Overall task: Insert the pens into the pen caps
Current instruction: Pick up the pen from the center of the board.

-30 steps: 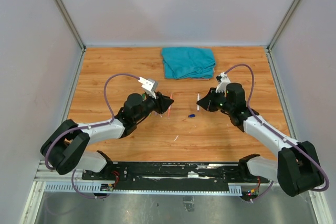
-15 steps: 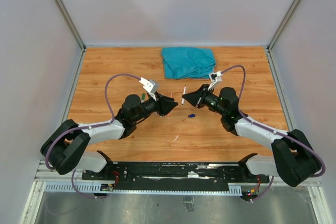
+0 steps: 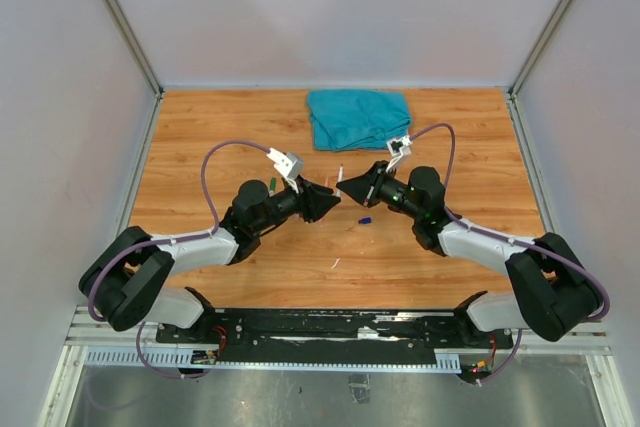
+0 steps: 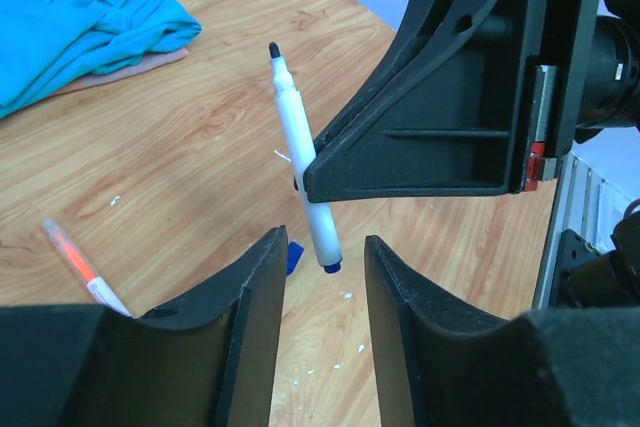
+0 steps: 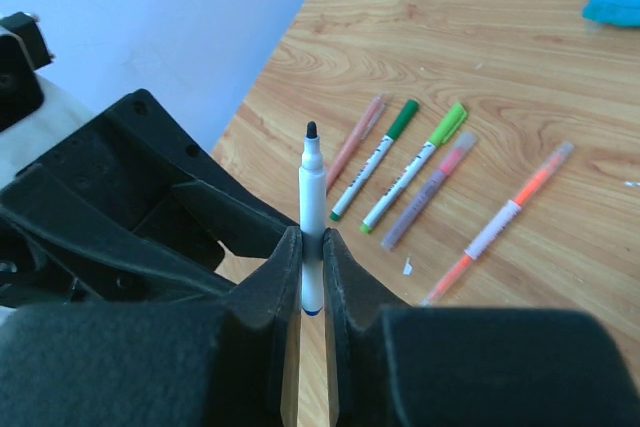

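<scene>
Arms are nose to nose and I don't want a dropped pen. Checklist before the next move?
1. Pen gripped by right pincer: ok, shut on the barrel, tip up.
2. Left pincer free: ok, fingers apart, nothing held.
3. Tip bare for capping: ok, black nib exposed.
4. Blue cap in a pincer: not ok, it lies loose on the table.
5. Pen's lower end inside the left pincer's gap: cannot tell, depth unclear.
</scene>
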